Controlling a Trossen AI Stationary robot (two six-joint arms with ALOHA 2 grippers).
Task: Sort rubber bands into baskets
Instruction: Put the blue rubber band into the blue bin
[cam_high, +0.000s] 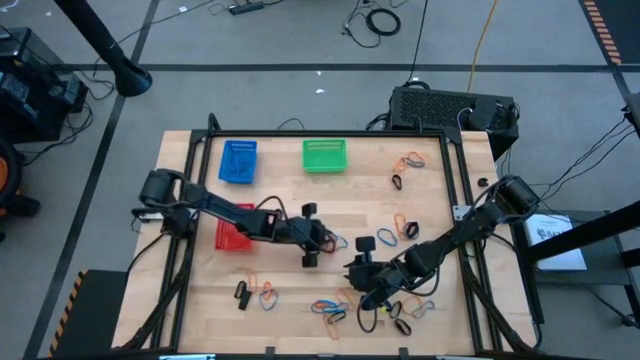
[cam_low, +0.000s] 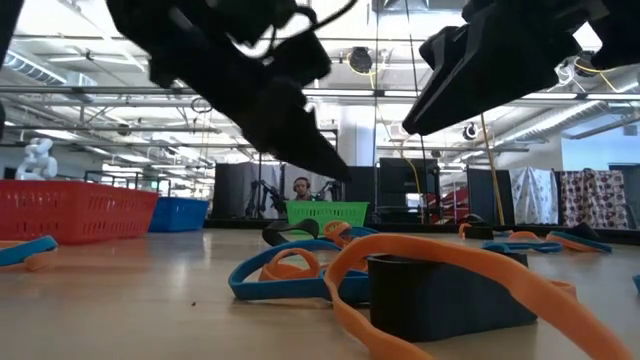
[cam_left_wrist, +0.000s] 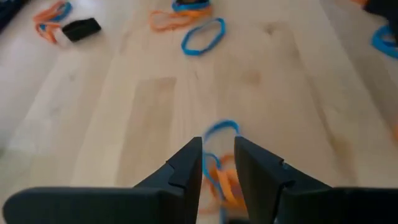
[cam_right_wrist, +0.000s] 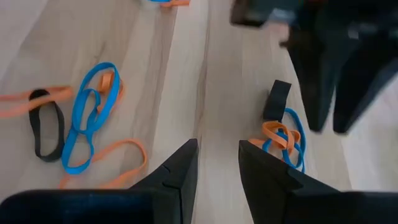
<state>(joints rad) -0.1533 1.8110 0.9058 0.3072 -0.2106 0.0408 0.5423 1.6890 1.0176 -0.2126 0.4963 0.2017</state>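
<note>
Hovering mid-table (cam_high: 300, 290): left tool (cam_left_wrist: 217, 163) slightly spread over a blue-orange band tangle (cam_left_wrist: 219, 168); right tool (cam_right_wrist: 217, 163) slightly spread, empty, toward 5 o'clock.

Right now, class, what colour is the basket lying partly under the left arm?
Red: the basket shows best in the high view, beside the blue one.

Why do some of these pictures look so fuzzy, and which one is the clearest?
High view: evenly lit and sharpest, the table clear. Low view: nearest rubber bands loom large and soft, both arms dark against bright ceiling lights. Left wrist view: blurred throughout. Right wrist view: bands crisp, the other arm's gripper out of focus.
</note>
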